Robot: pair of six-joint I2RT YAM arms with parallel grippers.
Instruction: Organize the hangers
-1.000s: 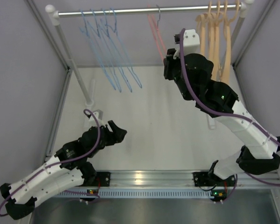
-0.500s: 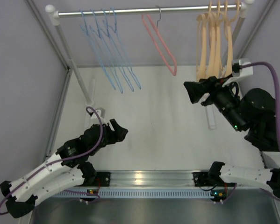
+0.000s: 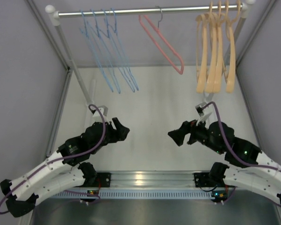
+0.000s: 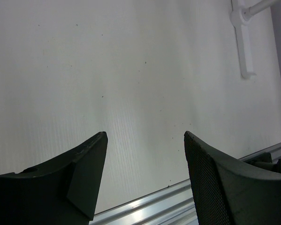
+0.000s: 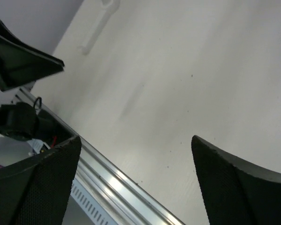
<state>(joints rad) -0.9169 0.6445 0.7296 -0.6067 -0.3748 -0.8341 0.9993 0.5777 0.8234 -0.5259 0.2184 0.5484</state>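
All the hangers hang on the silver rail point(image 3: 149, 9) at the back. Thin light-blue wire ones point(image 3: 123, 70) are on the left. A single pink-red one point(image 3: 155, 39) with a metal hook is in the middle, turned at an angle. Thicker peach-orange ones point(image 3: 218, 56) are bunched on the right. My left gripper point(image 3: 123, 131) point(image 4: 145, 136) sits low over the white table, open, nothing between its fingers. Facing it from the right, my right gripper point(image 3: 175, 136) point(image 5: 135, 140) is also low, open and empty. Both are well below and in front of the hangers.
The rack's slanted white post point(image 3: 77, 70) stands at the left, and its white foot bracket point(image 4: 243, 42) lies on the table. An aluminium rail point(image 3: 145, 178) runs along the near edge by the arm bases. Grey walls close in both sides. The left gripper's finger point(image 5: 23, 61) shows in the right wrist view.
My right arm came away from the pink-red hanger at the rail and dropped toward the near side, still above the table, its jaws opening wide. The hanger now hangs free and has swung round. The left arm barely moved.
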